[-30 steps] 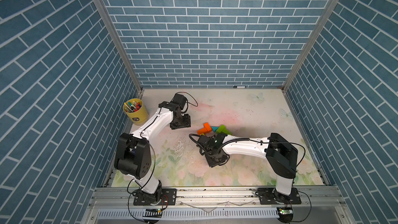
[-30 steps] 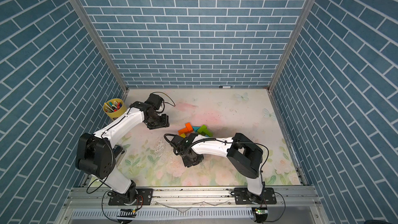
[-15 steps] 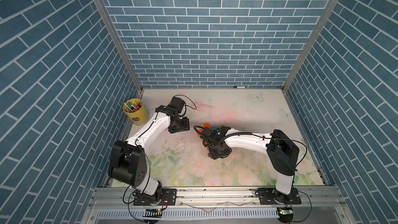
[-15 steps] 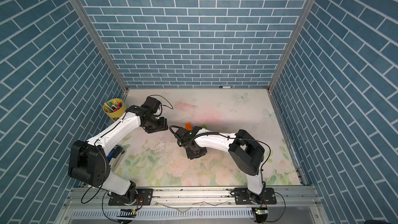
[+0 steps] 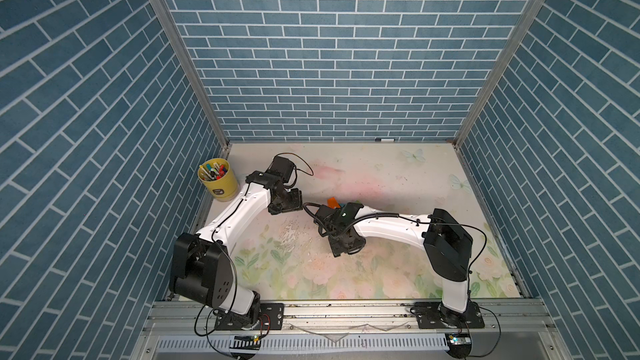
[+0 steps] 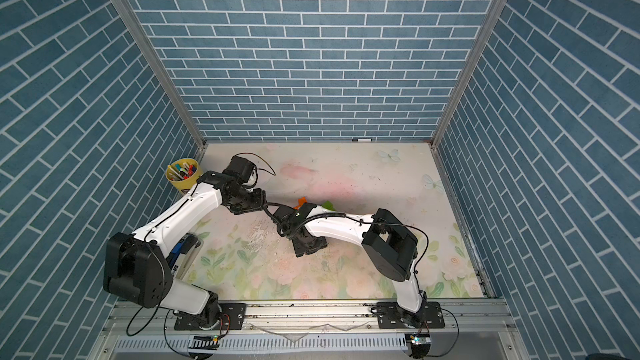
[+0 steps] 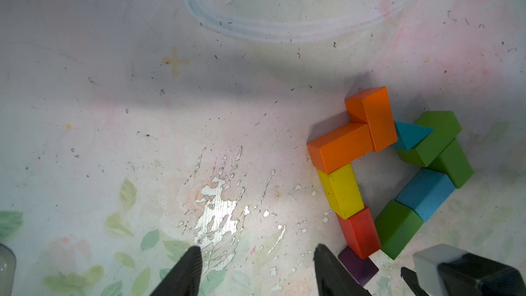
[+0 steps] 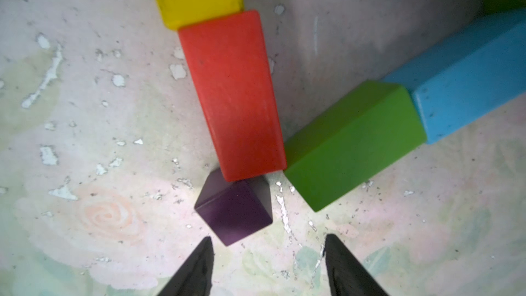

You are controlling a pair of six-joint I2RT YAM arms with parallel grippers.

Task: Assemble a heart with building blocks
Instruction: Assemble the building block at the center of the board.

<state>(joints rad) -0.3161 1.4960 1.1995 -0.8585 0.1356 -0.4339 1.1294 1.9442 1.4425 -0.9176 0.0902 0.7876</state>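
Observation:
In the left wrist view the heart point(image 7: 370, 183) lies on the mat as a hollow outline of building blocks. Two orange bricks point(image 7: 341, 146), a yellow point(image 7: 343, 190) and a red point(image 7: 360, 233) form one side. Green point(image 7: 398, 230), light-blue point(image 7: 424, 195) and two more green bricks form the other, with the teal triangle point(image 7: 411, 135) in the notch. The purple cube point(image 8: 236, 209) sits at the point, touching the red brick. My right gripper point(image 8: 269, 239) is open just short of the cube. My left gripper point(image 7: 256, 252) is open and empty beside the heart.
A yellow cup of marker pens point(image 5: 218, 181) stands at the back left. A blue-and-black stapler point(image 6: 180, 251) lies under my left arm. My right arm covers most of the blocks in both top views; only an orange brick point(image 5: 332, 201) and some green point(image 6: 329, 206) show. Brick walls enclose the mat.
My right arm has swung toward the back, over the blocks, and its jaws have widened. My left gripper has barely moved.

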